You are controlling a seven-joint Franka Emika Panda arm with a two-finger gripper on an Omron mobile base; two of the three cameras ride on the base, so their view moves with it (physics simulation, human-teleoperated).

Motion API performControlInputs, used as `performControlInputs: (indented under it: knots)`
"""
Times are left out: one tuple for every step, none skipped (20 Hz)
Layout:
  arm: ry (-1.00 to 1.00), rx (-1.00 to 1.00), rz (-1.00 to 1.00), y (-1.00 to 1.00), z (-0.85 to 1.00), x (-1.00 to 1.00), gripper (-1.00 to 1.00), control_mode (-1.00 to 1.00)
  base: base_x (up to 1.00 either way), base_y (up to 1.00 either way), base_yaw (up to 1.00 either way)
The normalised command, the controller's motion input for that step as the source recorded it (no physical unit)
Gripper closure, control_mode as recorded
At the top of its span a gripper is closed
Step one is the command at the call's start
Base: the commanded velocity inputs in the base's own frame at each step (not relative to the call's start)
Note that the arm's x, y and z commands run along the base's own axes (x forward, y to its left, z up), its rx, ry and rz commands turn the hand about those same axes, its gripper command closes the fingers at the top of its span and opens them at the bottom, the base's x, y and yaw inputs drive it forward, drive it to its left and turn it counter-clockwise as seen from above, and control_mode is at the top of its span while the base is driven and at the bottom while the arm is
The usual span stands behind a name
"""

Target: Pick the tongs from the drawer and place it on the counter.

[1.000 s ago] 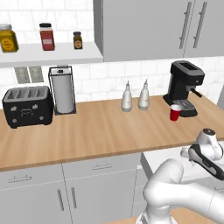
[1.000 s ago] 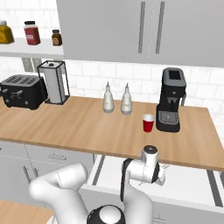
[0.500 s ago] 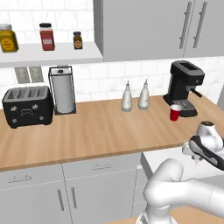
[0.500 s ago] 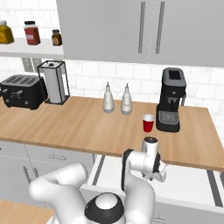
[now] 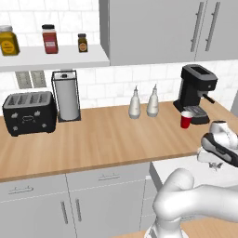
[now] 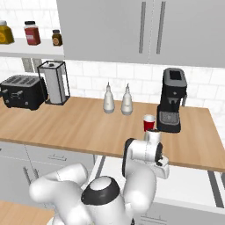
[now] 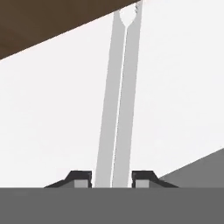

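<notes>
A robot arm raises its gripper point(image 7: 112, 178) with the tongs point(image 7: 117, 100) from the open drawer point(image 6: 193, 186), with the grasp already made and the placing on the counter point(image 5: 107, 137) still to come. The tongs are held above the drawer's white floor, their two long arms running straight away from the hand toward the drawer's far edge. The two fingers point(image 7: 80, 178) hold the tongs, one on each side. By the look of it, the work is at the lift: carrying and placing remain.

The hand view alone gives the tongs and the gripping fingers. The base views give what it cannot: the drawer pulled out below the counter's front edge at the right end, and the butcher-block top behind it, where a red cup point(image 6: 149, 122) and a coffee machine point(image 6: 172, 105) stand near the right end. In the left base view the wrist hangs low over the drawer's near part.
</notes>
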Motion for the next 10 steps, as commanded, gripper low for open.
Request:
performControlInputs:
  knots:
    - [0.24, 0.03, 0.00, -0.05, 0.73, -0.48, 1.00, -1.00, 0.00, 0.00, 0.00]
    - [0.23, 0.03, 0.00, -0.06, 0.73, -0.54, 1.00, -1.00, 0.00, 0.00, 0.00]
    - [0.26, 0.03, 0.00, -0.04, 0.70, -0.57, 1.00, -1.00, 0.00, 0.00, 0.00]
    - [0.27, 0.04, 0.00, -0.08, 0.61, -0.62, 1.00, -1.00, 0.00, 0.00, 0.00]
    - [0.27, 0.05, 0.00, -0.10, 0.55, -0.71, 1.00, -1.00, 0.00, 0.00, 0.00]
    - [0.28, 0.05, 0.00, -0.13, 0.46, -0.78, 1.00, -1.00, 0.00, 0.00, 0.00]
    - [0.28, 0.05, 0.00, -0.14, 0.41, -0.84, 1.00, -1.00, 0.00, 0.00, 0.00]
    - [0.27, 0.03, 0.00, -0.08, 0.35, -0.82, 1.00, -1.00, 0.00, 0.00, 0.00]
    - [0.19, 0.00, 0.00, -0.01, 0.34, -0.84, 1.00, -1.00, 0.00, 0.00, 0.00]
    - [0.03, 0.00, 0.00, 0.00, 0.47, -0.86, 1.00, -1.00, 0.00, 0.00, 0.00]
